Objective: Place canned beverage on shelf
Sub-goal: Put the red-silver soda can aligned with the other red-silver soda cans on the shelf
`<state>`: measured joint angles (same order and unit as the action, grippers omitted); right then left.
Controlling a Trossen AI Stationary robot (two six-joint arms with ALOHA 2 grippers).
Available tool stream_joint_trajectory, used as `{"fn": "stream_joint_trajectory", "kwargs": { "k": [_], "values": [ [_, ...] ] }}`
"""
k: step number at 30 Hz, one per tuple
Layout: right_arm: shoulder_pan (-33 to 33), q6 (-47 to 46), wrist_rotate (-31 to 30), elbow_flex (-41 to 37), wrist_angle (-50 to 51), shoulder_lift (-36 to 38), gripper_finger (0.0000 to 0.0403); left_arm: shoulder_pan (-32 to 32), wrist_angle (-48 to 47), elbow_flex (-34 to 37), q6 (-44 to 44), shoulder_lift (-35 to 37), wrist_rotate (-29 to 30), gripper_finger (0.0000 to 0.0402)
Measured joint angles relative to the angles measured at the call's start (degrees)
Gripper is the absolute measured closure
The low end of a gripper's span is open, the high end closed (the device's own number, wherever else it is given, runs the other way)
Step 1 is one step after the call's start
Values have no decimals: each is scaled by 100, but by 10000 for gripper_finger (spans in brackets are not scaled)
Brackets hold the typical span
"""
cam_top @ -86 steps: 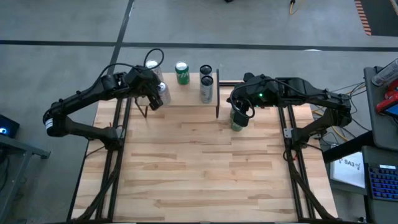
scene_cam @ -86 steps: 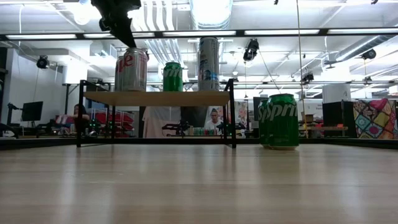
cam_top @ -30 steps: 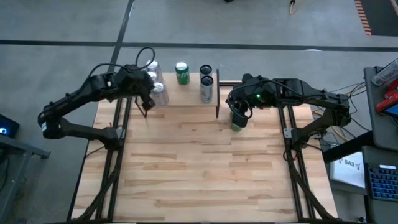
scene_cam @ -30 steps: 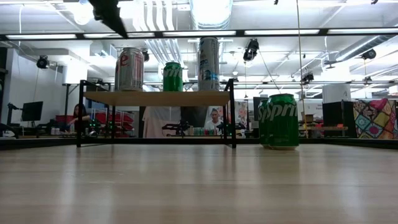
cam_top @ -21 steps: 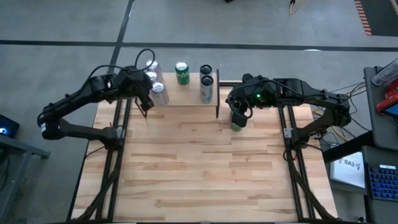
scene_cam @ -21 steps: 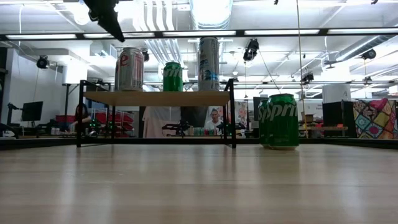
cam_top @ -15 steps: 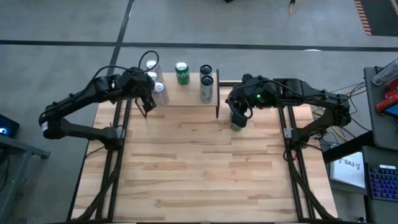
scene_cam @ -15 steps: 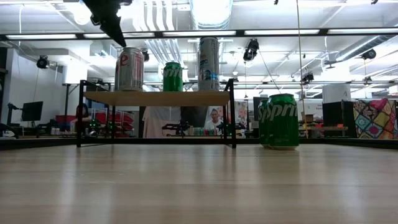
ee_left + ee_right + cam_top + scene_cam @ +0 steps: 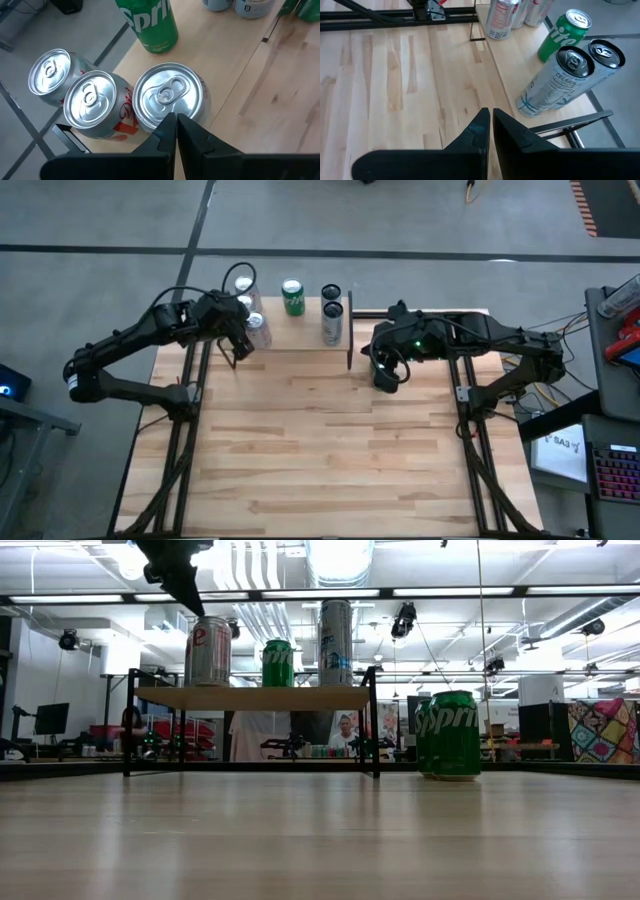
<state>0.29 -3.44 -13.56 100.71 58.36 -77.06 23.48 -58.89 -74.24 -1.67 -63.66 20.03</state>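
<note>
My left gripper [image 9: 175,131] hovers clenched and empty over the silver cans [image 9: 170,97] on the shelf [image 9: 255,697]. My right gripper [image 9: 490,127], also clenched, must open for a Sprite can [image 9: 455,735] on the table.

Shelf [image 9: 255,697]: light-wood plank, thin black metal legs. Three silver soda cans with red lettering [image 9: 170,97] at one end. Then a green can with white Sprite lettering [image 9: 149,22]. Two tall silver-grey cans with dark print and black tops [image 9: 555,82] at the other end. Two more green Sprite cans stand on the pale, striped-grain wooden tabletop [image 9: 330,450]. Both arms dark, near black.
</note>
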Motion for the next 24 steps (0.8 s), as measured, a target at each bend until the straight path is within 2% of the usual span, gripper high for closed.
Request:
{"fn": "stream_joint_trajectory", "kwargs": {
  "k": [11, 20, 24],
  "values": [
    [-2, 28, -9, 0, 3, 0, 390, -96, -30, 0, 204, 2, -195, 402],
    [-2, 21, -7, 0, -4, 0, 390, -93, 128, 2, -85, 0, 467, 402],
    [-2, 18, -7, 0, -4, 0, 390, -93, -43, 2, -60, -2, 481, 402]
  ]
}}
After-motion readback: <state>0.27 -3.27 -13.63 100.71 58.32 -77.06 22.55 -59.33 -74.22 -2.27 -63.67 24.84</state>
